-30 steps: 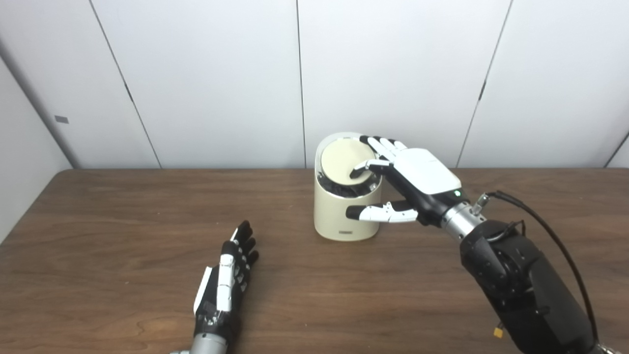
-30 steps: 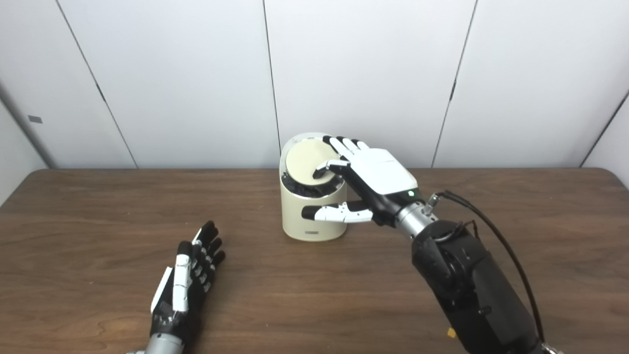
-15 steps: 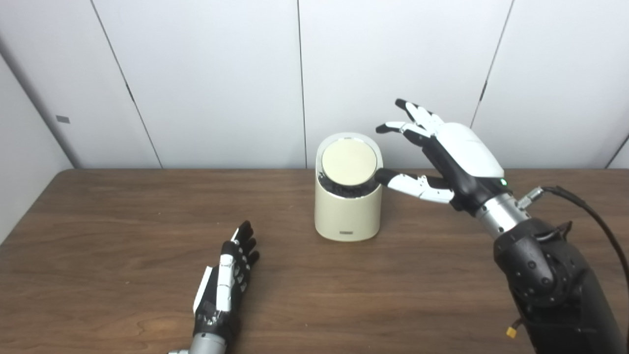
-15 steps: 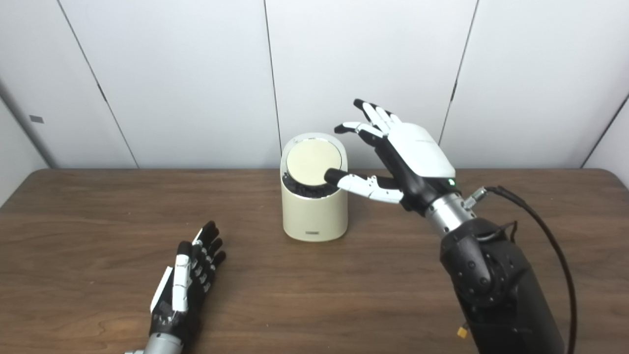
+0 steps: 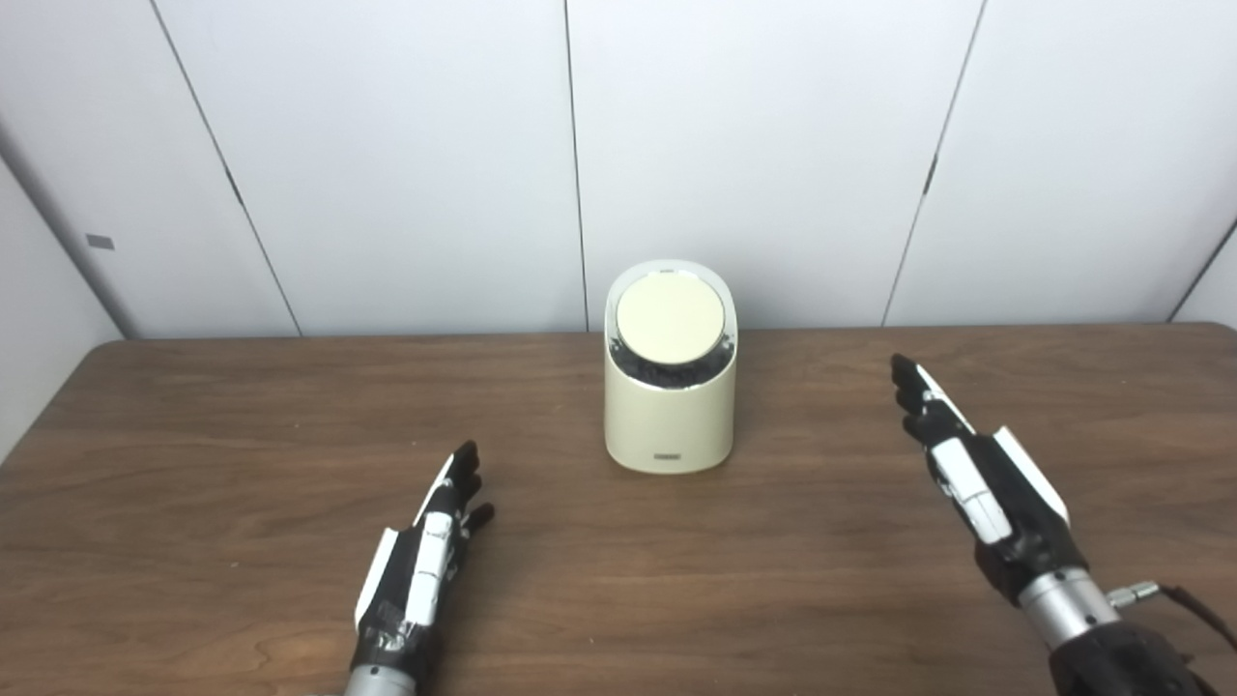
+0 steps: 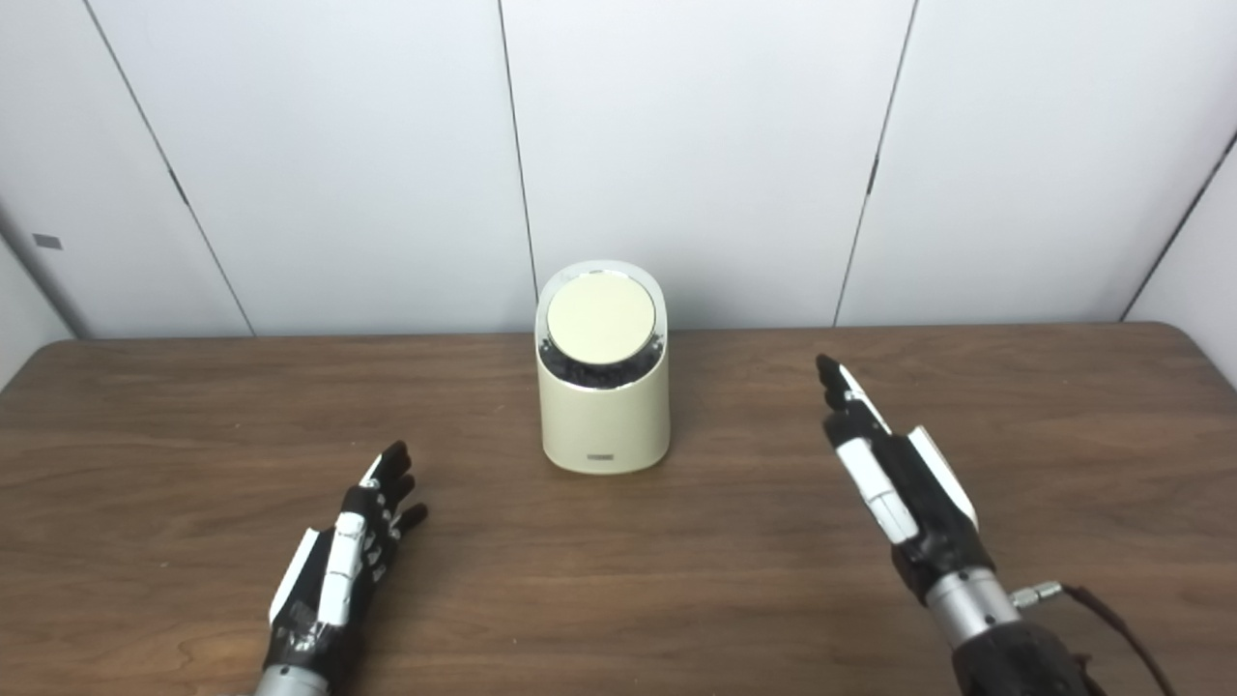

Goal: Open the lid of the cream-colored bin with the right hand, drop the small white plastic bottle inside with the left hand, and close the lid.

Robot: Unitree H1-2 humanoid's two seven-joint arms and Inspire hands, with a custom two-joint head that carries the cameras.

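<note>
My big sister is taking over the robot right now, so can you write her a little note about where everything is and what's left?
Left hand: open, holding nothing, low over the table at the near left.
Right hand: open, holding nothing, near right, well apart from the bin.
Bin: upright at the back middle of the table, its round lid down over the opening.
Bottle: not in view anywhere on the table; it cannot be seen inside the shut bin.
Done: by the look of it, the lid is closed and both hands are clear.
Left: probably nothing; check that the bottle is inside.
</note>
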